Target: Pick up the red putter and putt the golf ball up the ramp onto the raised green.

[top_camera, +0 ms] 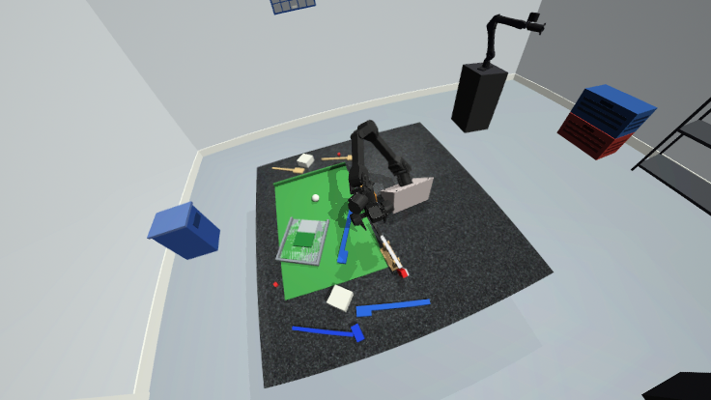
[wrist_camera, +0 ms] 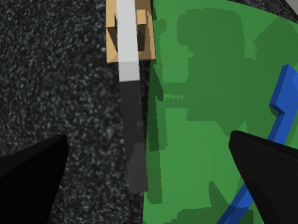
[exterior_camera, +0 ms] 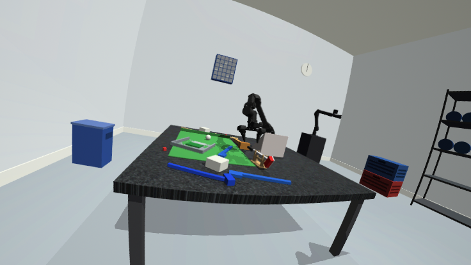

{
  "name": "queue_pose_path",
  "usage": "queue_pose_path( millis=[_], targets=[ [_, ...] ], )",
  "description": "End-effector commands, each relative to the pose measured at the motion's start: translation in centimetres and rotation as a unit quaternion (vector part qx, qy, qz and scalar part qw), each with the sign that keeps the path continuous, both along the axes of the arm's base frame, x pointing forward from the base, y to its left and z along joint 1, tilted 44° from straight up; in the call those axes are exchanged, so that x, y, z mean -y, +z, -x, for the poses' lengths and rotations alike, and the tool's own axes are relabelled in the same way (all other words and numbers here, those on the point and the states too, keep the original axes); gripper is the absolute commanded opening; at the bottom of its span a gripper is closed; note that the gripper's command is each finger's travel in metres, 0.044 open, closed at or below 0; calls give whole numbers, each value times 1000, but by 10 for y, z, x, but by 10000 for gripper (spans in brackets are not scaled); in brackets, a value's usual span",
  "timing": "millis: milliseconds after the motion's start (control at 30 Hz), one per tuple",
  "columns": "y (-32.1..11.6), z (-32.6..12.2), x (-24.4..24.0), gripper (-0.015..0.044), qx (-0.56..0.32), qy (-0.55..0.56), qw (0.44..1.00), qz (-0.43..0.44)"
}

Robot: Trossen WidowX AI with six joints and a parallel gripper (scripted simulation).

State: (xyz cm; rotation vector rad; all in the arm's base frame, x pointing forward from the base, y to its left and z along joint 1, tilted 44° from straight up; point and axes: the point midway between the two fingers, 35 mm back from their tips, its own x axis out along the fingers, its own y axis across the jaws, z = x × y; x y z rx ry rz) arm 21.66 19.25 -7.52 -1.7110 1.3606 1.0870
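Red putter point(top_camera: 392, 256): lies in a tan wooden cradle point(top_camera: 388, 258) on the dark worktop point(top_camera: 462, 248), just beside the right edge of the green mat point(top_camera: 318, 223). Long axis runs along that edge; red head point(top_camera: 403, 271) at the end away from the arm, white shaft then black grip point(wrist_camera: 135, 136) pointing toward the pincer point(top_camera: 365, 218).

Pincer: fingers wide apart, nothing between them, hanging over the grip end; in the wrist view the grip sits between the 2 dark fingertips.

Golf ball point(top_camera: 315, 197): white, on the mat, well apart from the putter.

Raised green point(top_camera: 303, 240): grey-framed platform on the mat, near the ball.

Surroundings: 1 blue putter point(top_camera: 344, 243) on the mat between green and red putter; 2 blue putters point(top_camera: 392, 305) and 2 white blocks point(top_camera: 340, 297) beyond the mat; grey box point(top_camera: 410, 194) at the arm's base.
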Motion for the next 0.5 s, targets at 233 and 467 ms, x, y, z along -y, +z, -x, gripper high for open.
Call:
queue_pose_path(
  millis=[233, 467],
  targets=[
    [-15, 6, 18, 440, -5, 32, 999, 36],
    [-23, 4, 26, 440, -5, 32, 999, 36]
  ],
)
